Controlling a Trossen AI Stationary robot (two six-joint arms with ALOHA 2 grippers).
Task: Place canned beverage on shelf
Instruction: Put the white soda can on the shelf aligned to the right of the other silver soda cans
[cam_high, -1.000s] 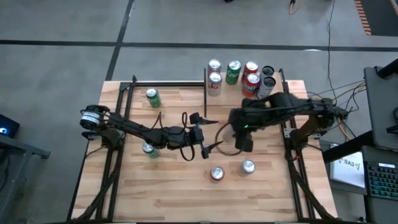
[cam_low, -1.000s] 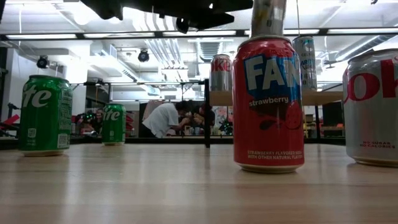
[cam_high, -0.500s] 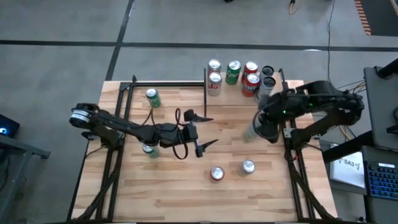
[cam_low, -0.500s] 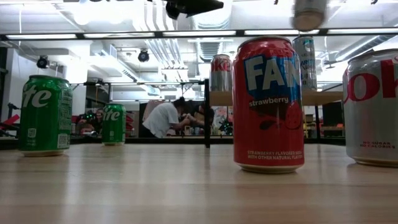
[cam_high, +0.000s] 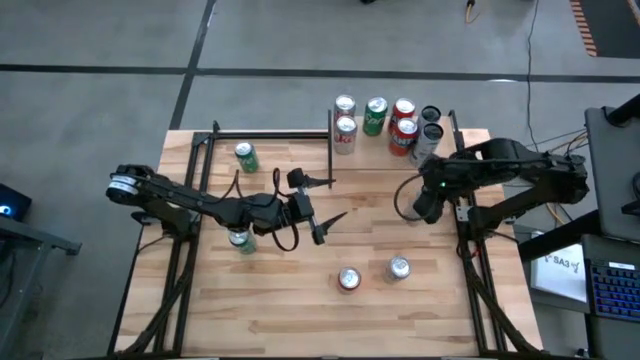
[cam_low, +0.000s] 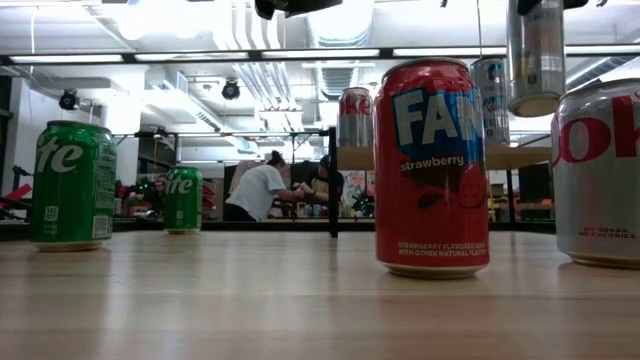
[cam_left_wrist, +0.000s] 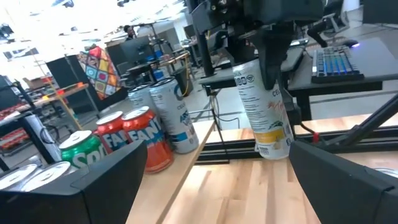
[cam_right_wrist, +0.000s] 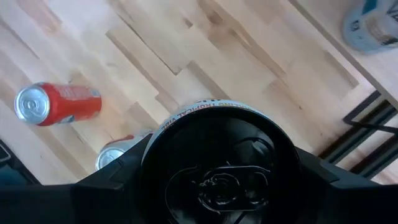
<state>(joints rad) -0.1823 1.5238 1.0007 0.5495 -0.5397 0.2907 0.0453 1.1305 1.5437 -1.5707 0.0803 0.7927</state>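
Above the right side of the desk (cam_high: 270, 310), just short of the shelf (cam_high: 385, 155), the right gripper (cam_high: 428, 203) holds a tall slim can (cam_left_wrist: 264, 106) clear of the wood, its fingers clamped on the can's upper end so the can hangs upright, as the low and left wrist views show. The can is stiff but thin-walled and smooth, probably dentable under a hard squeeze and apt to slip; a hold across the upper body near the rim looks soundest, and if full it will carry some weight. Its pale label has a yellow band; the small print is not readable. The left gripper (cam_high: 318, 205) waits over the middle of the desk, fingers spread and empty. A red can (cam_low: 431, 165) reads "FAN… strawberry"; a green can (cam_low: 70, 185) shows "te", and the silver can (cam_low: 600, 170) at the edge "ok".
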